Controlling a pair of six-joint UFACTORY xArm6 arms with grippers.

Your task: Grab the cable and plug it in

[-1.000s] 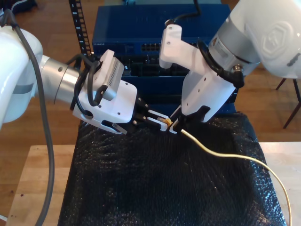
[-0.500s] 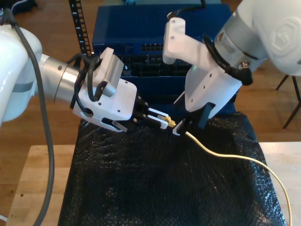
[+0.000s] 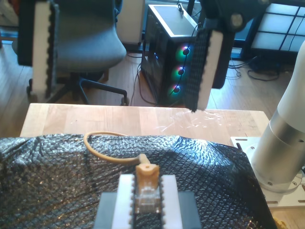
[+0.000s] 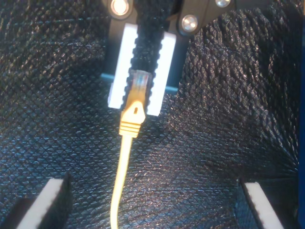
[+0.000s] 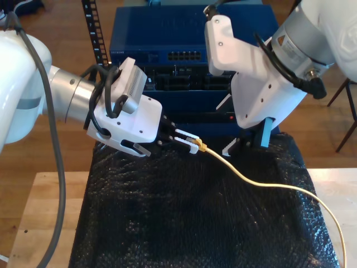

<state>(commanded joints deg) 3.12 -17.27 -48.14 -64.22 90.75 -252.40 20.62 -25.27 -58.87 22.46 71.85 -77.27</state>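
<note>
My first end effector [image 5: 192,144] is squeezing its pads together on the clear plug [image 5: 198,146] of the cable [image 5: 262,181]. It is holding the plug up in the air, just over the far edge of the black mat [image 5: 167,223] that is lying on the table [image 5: 33,223]. The plug tip is sitting between the pads and the yellow boot is sticking out, so I think the grip is good and steady. The rest of the cable is hanging down onto the mat and running off toward the near corner on the exterior view's right. My second end effector [image 5: 248,142] is hanging near the plug with its fingers [image 4: 47,202] spread wide apart, touching nothing. The blue box [image 5: 139,33] is standing past the far edge, and its ports [image 5: 187,56] are facing us. Next, I think the plug is going to need turning toward a port.
</note>
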